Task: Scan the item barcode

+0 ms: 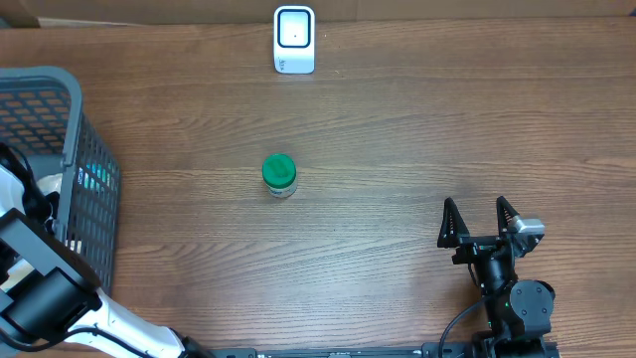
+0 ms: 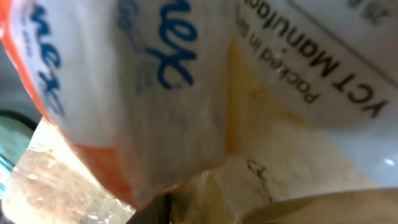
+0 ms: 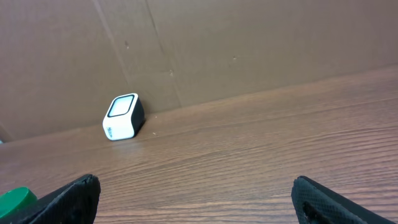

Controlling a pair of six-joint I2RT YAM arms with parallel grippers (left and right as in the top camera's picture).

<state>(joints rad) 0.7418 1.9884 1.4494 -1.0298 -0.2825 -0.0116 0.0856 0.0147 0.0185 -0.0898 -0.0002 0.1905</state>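
Overhead: a white scanner stands at the 12 o'clock edge of the wooden tabletop. A jar with a green lid stands upright near the middle, well apart from the scanner and toward 6 o'clock from it. A dark mesh basket sits at the 9 o'clock edge. The left arm comes in from 7 o'clock and reaches over the basket's rim; the left gripper is hidden inside. The right gripper hovers over bare wood at 4 o'clock, jaws spread wide and holding nothing, pointing toward 12 o'clock.

Left wrist: a packet fills almost the whole view, pressed close to the lens. It is white with blue lettering and an orange edge at 9 o'clock. A clear part toward 3 o'clock shows yellowish contents under black print. The left jaws are pressed together, but the view is too crowded to tell whether they pinch the packet.

Right wrist: the two dark fingertips stand far apart at 7 and 5 o'clock. Between them lies bare tabletop. The scanner sits at 10 o'clock against a brown cardboard wall, and the jar's green lid peeks in at the 8 o'clock corner.
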